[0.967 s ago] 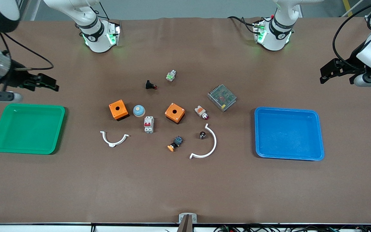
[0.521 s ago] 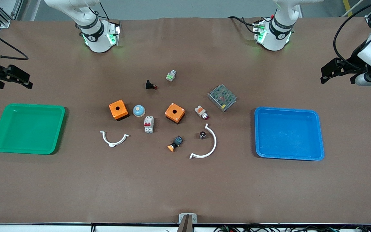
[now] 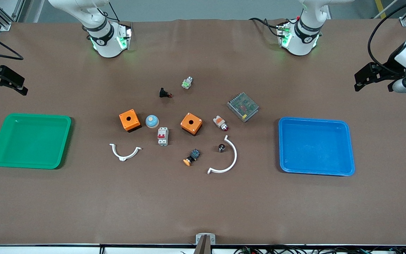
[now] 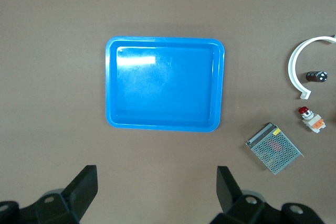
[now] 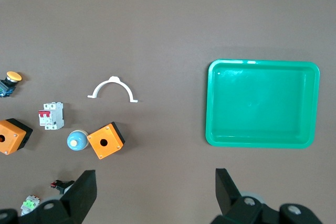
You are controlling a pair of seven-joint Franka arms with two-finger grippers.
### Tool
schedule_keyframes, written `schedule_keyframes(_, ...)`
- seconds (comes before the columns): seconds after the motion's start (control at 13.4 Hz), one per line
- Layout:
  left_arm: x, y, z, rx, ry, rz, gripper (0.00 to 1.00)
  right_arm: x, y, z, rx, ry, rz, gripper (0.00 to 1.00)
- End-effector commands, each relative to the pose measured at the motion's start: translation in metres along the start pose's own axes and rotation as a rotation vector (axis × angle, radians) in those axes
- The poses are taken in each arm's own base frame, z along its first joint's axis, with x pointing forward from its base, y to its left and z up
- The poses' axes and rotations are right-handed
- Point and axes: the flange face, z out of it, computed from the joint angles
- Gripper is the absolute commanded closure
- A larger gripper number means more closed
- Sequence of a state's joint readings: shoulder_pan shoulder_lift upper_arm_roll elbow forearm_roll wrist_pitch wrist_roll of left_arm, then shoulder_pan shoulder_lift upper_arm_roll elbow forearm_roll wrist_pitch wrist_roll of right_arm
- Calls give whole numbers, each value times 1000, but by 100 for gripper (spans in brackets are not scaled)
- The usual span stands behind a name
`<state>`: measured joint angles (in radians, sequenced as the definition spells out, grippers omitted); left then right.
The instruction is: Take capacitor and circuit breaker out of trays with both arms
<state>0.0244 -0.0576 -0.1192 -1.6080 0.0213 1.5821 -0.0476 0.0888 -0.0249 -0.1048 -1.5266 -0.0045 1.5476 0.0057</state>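
1. Front view: the breaker [image 3: 163,136] is a white-grey block with red levers, its long axis running toward the camera; it lies between the two orange boxes [image 3: 129,120], slightly nearer the camera. The capacitor [image 3: 221,147] is a tiny black cylinder inside the larger white arc [image 3: 226,157].
2. Left wrist view: the left gripper [image 4: 156,192], fingers spread wide and empty, hangs beside the blue tray [image 4: 165,46]. The capacitor [image 4: 316,76] stands upright.
3. Right wrist view: the right gripper [image 5: 155,191], likewise spread and empty, hangs beside the green tray [image 5: 262,141]. The breaker [image 5: 51,116] shows red levers.
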Motion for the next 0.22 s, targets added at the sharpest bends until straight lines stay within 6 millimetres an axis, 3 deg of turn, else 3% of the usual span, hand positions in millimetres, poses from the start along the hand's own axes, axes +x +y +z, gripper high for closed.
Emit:
schedule_keyframes(0.0,4,-4,-7,17,4,24,0,1,3,-5,-9,0,5,0)
schedule_keyframes(0.15,4,-3,-8,17,6,26,0,1,2,-5,-7,2,3,0)
